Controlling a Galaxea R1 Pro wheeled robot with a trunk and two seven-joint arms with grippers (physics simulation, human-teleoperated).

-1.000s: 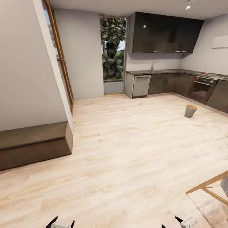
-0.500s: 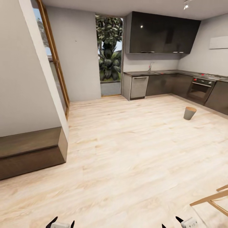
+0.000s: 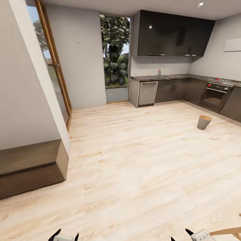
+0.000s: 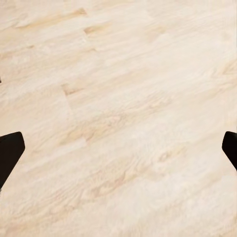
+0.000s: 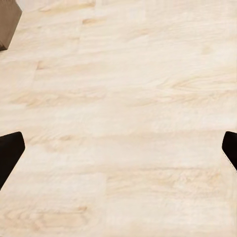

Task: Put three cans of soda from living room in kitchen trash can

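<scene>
Rolling deeper into the kitchen, the view has swung so the grey tapered trash can (image 3: pixel 204 122) sits farther right on the pale wood floor (image 3: pixel 134 160) by the glossy dark cabinets (image 3: pixel 174 89) — left gripper (image 4: pixel 118 148) and right gripper (image 5: pixel 118 148) splayed wide, empty, no cans aboard.

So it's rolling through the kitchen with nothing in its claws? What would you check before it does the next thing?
1. Left gripper open, nothing held: ok.
2. Right gripper open, nothing held: ok.
3. Trash can upright on the floor near the oven: ok.
4. Floor ahead free of obstacles: ok.
5. Cans already inside the trash can: cannot tell.
6. Wooden frame close by the right gripper: not ok, watch clearance.
</scene>
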